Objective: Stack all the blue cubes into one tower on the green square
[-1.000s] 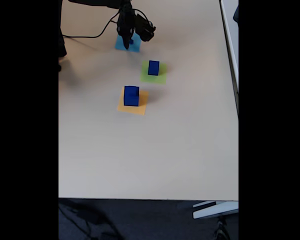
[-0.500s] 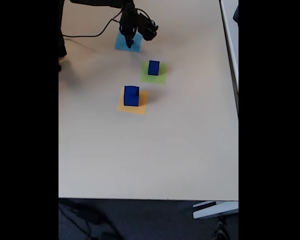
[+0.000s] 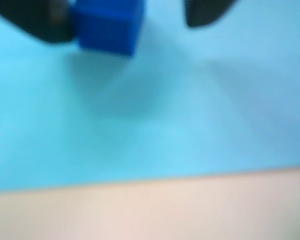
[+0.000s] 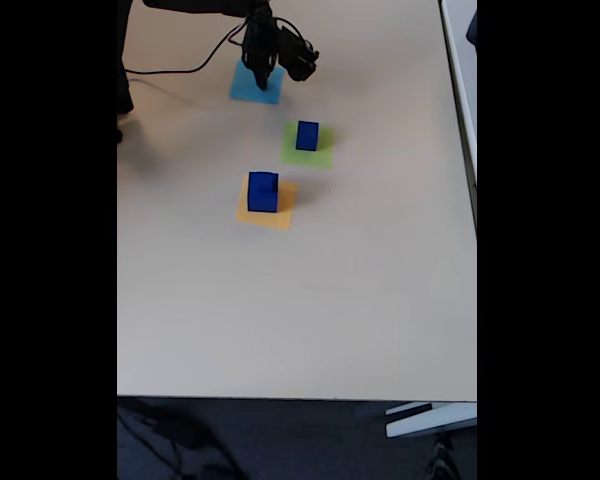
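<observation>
In the wrist view a small blue cube (image 3: 110, 25) rests on the light-blue paper square (image 3: 150, 125), blurred and close. My gripper (image 3: 130, 24) is open around it: the left finger (image 3: 35, 20) touches the cube's side, while the right finger (image 3: 207, 11) stands apart with a gap. In the fixed view the gripper (image 4: 259, 78) hangs low over the light-blue square (image 4: 250, 92) at the table's far side. A medium blue cube (image 4: 307, 135) sits on the green square (image 4: 310, 156). A larger blue cube (image 4: 263, 192) sits on the orange-yellow square (image 4: 271, 215).
The beige table (image 4: 310, 310) stretches wide toward the near edge. A black cable (image 4: 180, 70) runs left from the arm across the far corner. The table's right edge (image 4: 474, 200) borders another surface.
The gripper has shifted slightly right and farther back over the light-blue square. The two cubes on the green and orange-yellow squares have not moved.
</observation>
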